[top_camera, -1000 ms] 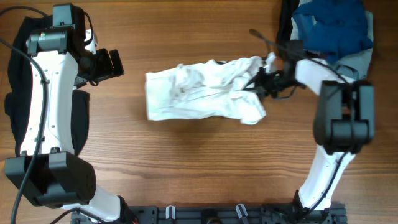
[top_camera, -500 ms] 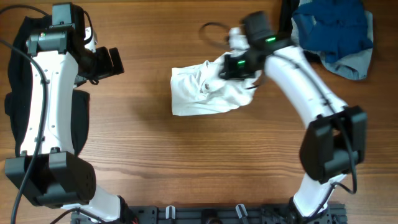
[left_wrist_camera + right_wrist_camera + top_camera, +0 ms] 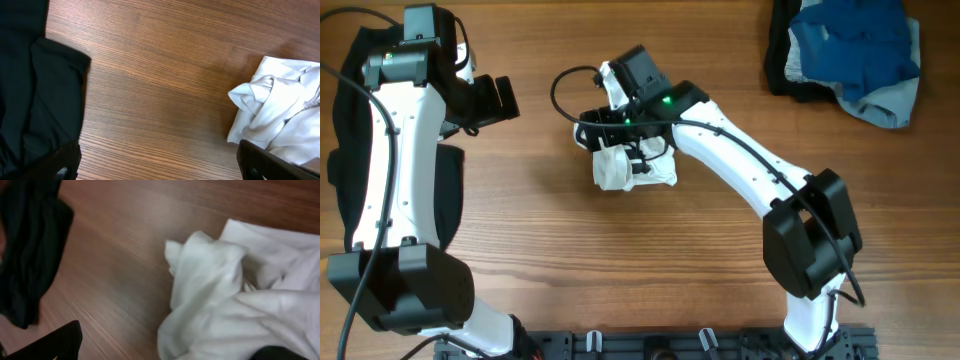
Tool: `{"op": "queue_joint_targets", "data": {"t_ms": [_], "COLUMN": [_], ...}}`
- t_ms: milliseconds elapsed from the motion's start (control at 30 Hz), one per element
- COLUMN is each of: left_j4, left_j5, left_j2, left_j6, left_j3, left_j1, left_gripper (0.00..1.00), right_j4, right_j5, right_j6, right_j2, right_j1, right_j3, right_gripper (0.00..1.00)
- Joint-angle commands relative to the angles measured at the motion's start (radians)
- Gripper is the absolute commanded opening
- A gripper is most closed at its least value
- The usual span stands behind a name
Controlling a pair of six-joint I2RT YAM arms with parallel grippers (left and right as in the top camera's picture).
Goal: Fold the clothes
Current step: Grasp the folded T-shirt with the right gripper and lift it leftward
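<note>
White shirt [image 3: 638,168] lies bunched near the middle of the table [image 3: 620,270], under the right gripper [image 3: 172,347] and spilling toward its 6 o'clock seen from overhead. That gripper's jaws stand wide apart, with cloth between them. At the shirt's 10 o'clock, the left gripper [image 3: 505,98] gapes wide, holding nothing.

The right arm [image 3: 740,165] is stretching across the middle of the desk [image 3: 620,270], blocking passage above the bunched white shirt [image 3: 615,170]. A black garment [image 3: 448,200] is occupying the left edge and blue garments [image 3: 855,45] the far right corner. The near edge is lying open.
</note>
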Motion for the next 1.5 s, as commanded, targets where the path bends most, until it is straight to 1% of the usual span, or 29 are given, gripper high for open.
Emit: {"op": "queue_joint_targets", "data": {"t_ms": [0, 100, 133, 200, 267, 333, 400, 500, 567, 600, 633, 667, 700, 767, 800, 833, 900, 967, 1033, 1067, 1100, 1133, 1167, 1200, 1267, 1400, 1467], "left_j4": [0.004, 0.009, 0.009, 0.01, 0.013, 0.016, 0.016, 0.016, 0.016, 0.016, 0.016, 0.016, 0.016, 0.016, 0.016, 0.016, 0.016, 0.015, 0.015, 0.015, 0.015, 0.015, 0.016, 0.016, 0.016, 0.033, 0.057], "left_j5": [-0.01, -0.01, -0.01, -0.01, -0.009, -0.009, -0.009, -0.009, -0.009, -0.009, -0.009, -0.009, -0.009, -0.009, -0.009, -0.009, -0.009, -0.009, -0.009, -0.009, -0.009, -0.009, -0.009, -0.009, -0.009, -0.013, -0.013], "left_j2": [-0.003, -0.003, -0.003, -0.003, -0.003, -0.003, -0.003, -0.003, -0.003, -0.003, -0.003, -0.003, -0.003, -0.003, -0.003, -0.003, -0.003, -0.003, -0.003, -0.003, -0.003, -0.003, -0.003, -0.003, -0.003, -0.003, -0.003], "left_j6": [-0.006, -0.006, -0.006, -0.006, -0.006, -0.006, -0.006, -0.007, -0.007, -0.007, -0.007, -0.007, -0.007, -0.007, -0.007, -0.007, -0.007, -0.007, -0.007, -0.007, -0.007, -0.007, -0.007, -0.007, -0.006, -0.006, -0.006], "left_j3": [0.012, 0.012, 0.012, 0.012, 0.012, 0.012, 0.012, 0.012, 0.012, 0.012, 0.012, 0.012, 0.012, 0.012, 0.012, 0.012, 0.012, 0.012, 0.012, 0.012, 0.012, 0.012, 0.012, 0.012, 0.012, 0.012, 0.012], "left_j1": [0.001, 0.001, 0.001, 0.001, 0.001, 0.001, 0.001, 0.001, 0.001, 0.001, 0.001, 0.001, 0.001, 0.001, 0.001, 0.001, 0.001, 0.001, 0.001, 0.001, 0.001, 0.001, 0.001, 0.001, 0.001, 0.003, 0.018], "left_gripper": [1.0, 1.0, 1.0, 1.0, 1.0, 1.0, 1.0, 1.0, 1.0, 1.0, 1.0, 1.0, 1.0, 1.0, 1.0, 1.0, 1.0, 1.0, 1.0, 1.0, 1.0, 1.0, 1.0, 1.0, 1.0, 1.0, 1.0], "right_j4": [-0.072, -0.239, -0.314, -0.395, -0.39, -0.325, -0.236, -0.095, -0.035, -0.008, 0.015, 0.041, 0.071, 0.091, 0.091, 0.084, 0.068, 0.05, 0.037, 0.031, 0.029, 0.034, 0.044, 0.046, 0.035, 0.018, 0.086], "right_j5": [-0.029, 0.099, 0.152, 0.17, 0.17, 0.153, 0.118, 0.094, 0.056, 0.056, 0.055, 0.048, 0.041, 0.041, 0.043, 0.056, 0.085, 0.105, 0.123, 0.143, 0.169, 0.192, 0.196, 0.194, 0.189, 0.1, 0.049], "right_j6": [-0.041, 0.017, 0.02, 0.013, 0.012, 0.013, 0.013, 0.014, 0.012, 0.012, 0.013, 0.013, 0.013, 0.013, 0.013, 0.012, 0.012, 0.012, 0.012, 0.012, 0.012, 0.011, 0.0, -0.014, -0.031, -0.049, -0.044], "right_j2": [-0.091, -0.182, -0.19, -0.183, -0.176, -0.171, -0.171, -0.171, -0.171, -0.171, -0.171, -0.171, -0.171, -0.171, -0.169, -0.166, -0.152, -0.129, -0.108, -0.102, -0.1, -0.1, -0.102, -0.102, -0.102, -0.102, -0.102], "right_j1": [-0.026, -0.098, -0.131, -0.18, -0.2, -0.197, -0.196, -0.196, -0.196, -0.196, -0.196, -0.194, -0.187, -0.169, -0.154, -0.14, -0.122, -0.115, -0.115, -0.116, -0.116, -0.115, -0.115, -0.115, -0.114, -0.112, -0.092], "right_j3": [0.093, 0.116, 0.116, 0.093, 0.033, -0.061, -0.149, -0.257, -0.293, -0.293, -0.293, -0.293, -0.293, -0.293, -0.293, -0.293, -0.293, -0.293, -0.293, -0.293, -0.293, -0.293, -0.29, -0.275, -0.226, -0.037, -0.005], "right_gripper": [0.97, 0.98, 0.98, 0.97, 0.96, 0.95, 0.91, 0.74, 0.6, 0.46, 0.34, 0.27, 0.16, 0.15, 0.15, 0.18, 0.33, 0.43, 0.43, 0.42, 0.36, 0.25, 0.06, 0.04, 0.04, 0.04, 0.04]}}
